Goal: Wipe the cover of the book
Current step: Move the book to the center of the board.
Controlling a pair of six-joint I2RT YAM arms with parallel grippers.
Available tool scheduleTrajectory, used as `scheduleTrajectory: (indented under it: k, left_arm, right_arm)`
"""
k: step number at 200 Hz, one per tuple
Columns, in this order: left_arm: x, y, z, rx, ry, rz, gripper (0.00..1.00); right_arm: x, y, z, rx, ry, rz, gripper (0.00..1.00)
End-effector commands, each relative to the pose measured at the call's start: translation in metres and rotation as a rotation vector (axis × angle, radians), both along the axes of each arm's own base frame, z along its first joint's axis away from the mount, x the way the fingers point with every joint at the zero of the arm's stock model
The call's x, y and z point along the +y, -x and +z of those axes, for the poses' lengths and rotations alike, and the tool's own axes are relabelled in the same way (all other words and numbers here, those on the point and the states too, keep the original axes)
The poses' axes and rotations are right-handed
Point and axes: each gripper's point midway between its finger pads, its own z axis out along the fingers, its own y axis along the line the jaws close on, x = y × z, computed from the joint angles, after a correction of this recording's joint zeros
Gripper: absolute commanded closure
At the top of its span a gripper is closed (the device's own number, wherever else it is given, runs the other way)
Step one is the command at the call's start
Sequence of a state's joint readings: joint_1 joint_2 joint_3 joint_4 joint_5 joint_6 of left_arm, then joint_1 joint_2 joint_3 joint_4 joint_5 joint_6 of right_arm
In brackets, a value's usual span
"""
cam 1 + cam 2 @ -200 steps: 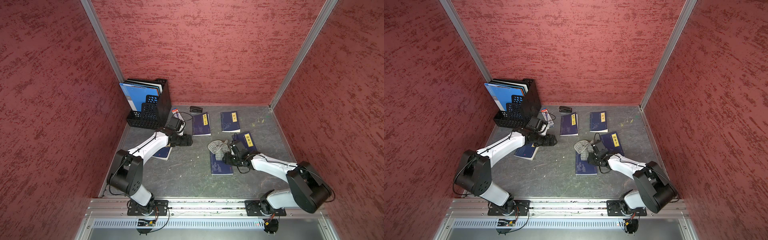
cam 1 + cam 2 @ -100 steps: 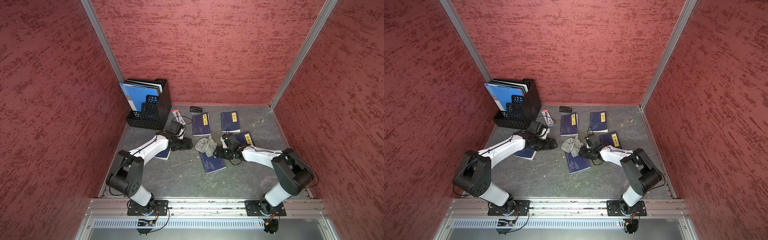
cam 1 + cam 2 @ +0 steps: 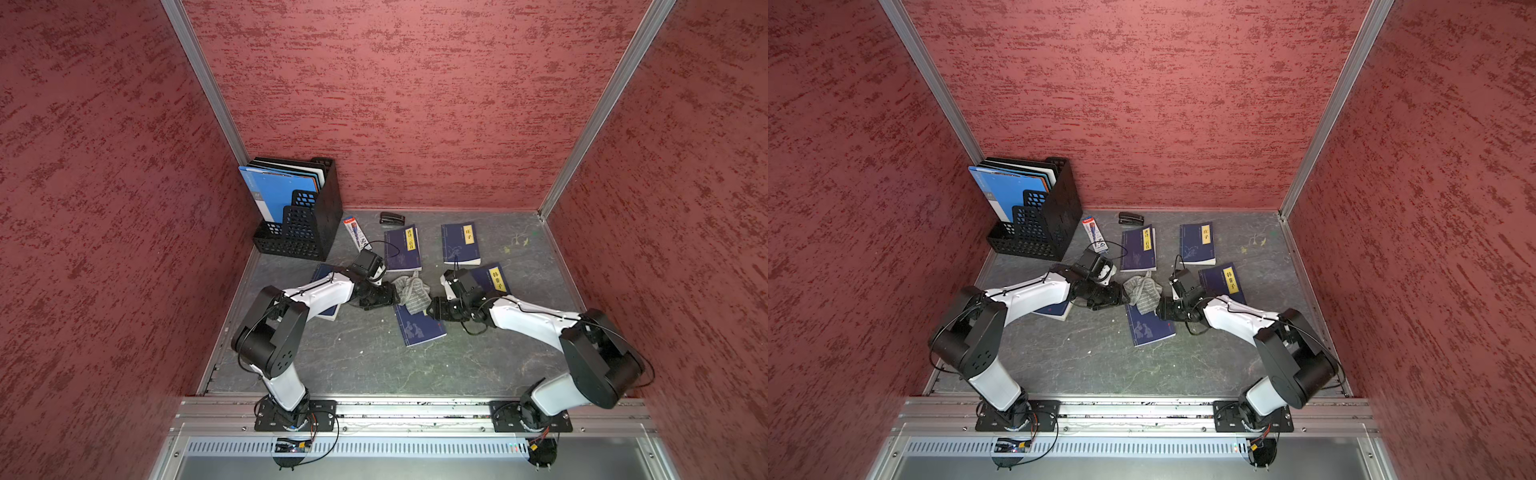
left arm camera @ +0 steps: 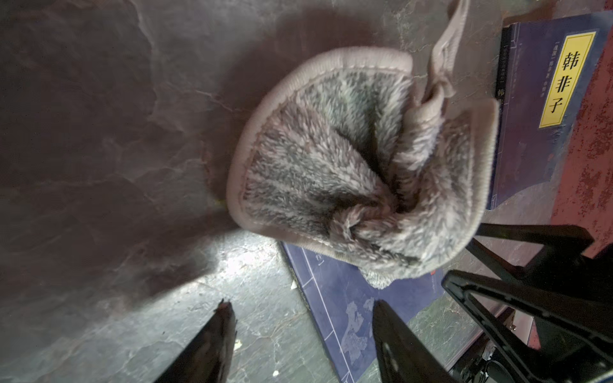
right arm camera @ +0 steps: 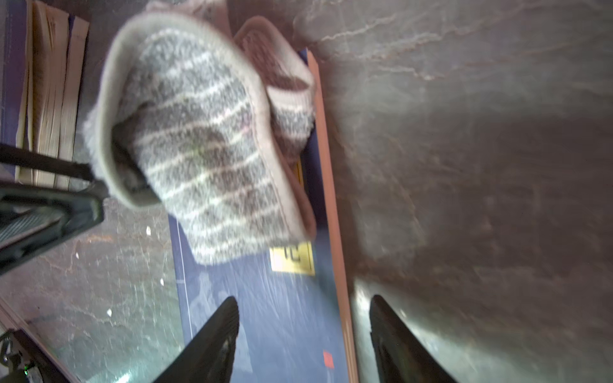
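Your book [image 3: 420,328] lies flat at frame centre, long axis running upper left to lower right, its upper end under the cloth [image 3: 412,291]. Left gripper [image 3: 394,296] and right gripper [image 3: 431,308] flank the cloth, both spread, gripping nothing.
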State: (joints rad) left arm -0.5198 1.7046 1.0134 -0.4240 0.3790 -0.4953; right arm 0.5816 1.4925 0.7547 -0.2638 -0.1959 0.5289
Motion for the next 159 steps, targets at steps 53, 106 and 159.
scheduleTrajectory:
  k: [53,106,159]
  left_arm:
    - [-0.022,0.0,-0.021,0.051,0.024,-0.009,0.47]
    - [-0.022,-0.006,-0.027,0.058,0.031,-0.005,0.62]
    - [-0.014,-0.022,-0.026,0.051,0.044,0.016,0.66]
  right_arm:
    - [0.005,0.016,-0.014,0.037,-0.003,0.088,0.48]
    - [0.02,0.006,-0.011,0.025,-0.022,0.125,0.54]
    - [0.043,-0.007,-0.005,0.003,-0.041,0.167,0.56]
